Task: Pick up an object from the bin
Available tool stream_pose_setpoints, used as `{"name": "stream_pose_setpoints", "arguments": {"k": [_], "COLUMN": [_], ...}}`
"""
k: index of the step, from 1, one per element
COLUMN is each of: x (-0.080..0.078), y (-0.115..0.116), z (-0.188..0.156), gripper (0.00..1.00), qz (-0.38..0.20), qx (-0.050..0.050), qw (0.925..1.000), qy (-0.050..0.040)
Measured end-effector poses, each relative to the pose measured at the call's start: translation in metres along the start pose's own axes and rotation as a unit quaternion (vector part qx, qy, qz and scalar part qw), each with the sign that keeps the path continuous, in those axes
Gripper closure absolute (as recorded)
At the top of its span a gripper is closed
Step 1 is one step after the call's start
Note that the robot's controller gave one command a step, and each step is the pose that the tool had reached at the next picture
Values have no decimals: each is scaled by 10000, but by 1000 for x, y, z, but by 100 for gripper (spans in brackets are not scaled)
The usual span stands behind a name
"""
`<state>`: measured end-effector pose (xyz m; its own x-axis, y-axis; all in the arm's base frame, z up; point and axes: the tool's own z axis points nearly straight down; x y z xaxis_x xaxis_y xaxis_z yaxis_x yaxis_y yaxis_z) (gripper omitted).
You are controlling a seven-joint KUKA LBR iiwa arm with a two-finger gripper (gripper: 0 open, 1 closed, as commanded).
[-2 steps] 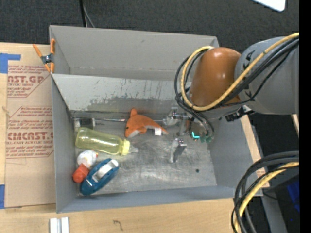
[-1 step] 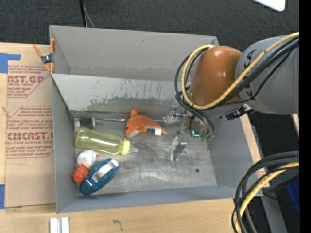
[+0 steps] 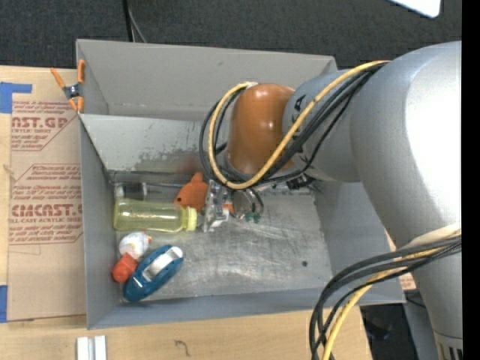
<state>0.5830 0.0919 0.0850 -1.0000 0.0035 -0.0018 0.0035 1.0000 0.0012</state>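
My gripper (image 3: 215,214) is low in the bin, left of the middle, its metal fingers pointing down near the floor. Just left of it lies a yellow-green clear bottle (image 3: 148,217) on its side, its cap end close to the fingers. An orange soft thing (image 3: 193,192) sits right behind the gripper, touching or nearly touching it. A small green bit (image 3: 252,217) lies just to the gripper's right. Whether anything is between the fingers is hidden.
In the bin's front left corner lie a blue and white tape dispenser (image 3: 153,272), a white round thing (image 3: 135,241) and a small red-orange piece (image 3: 121,270). A dark rod (image 3: 139,192) lies along the back wall. The arm with its orange cover hangs over the bin's right.
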Motion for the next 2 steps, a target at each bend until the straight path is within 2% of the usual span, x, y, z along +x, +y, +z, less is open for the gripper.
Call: {"name": "stream_pose_setpoints", "arguments": {"k": [1, 2], "x": [2, 2], "y": [0, 0], "z": [1, 1], "gripper": [0, 0], "qz": [1, -1], "qx": [7, 7], "qw": [10000, 10000], "qy": [45, 45]}}
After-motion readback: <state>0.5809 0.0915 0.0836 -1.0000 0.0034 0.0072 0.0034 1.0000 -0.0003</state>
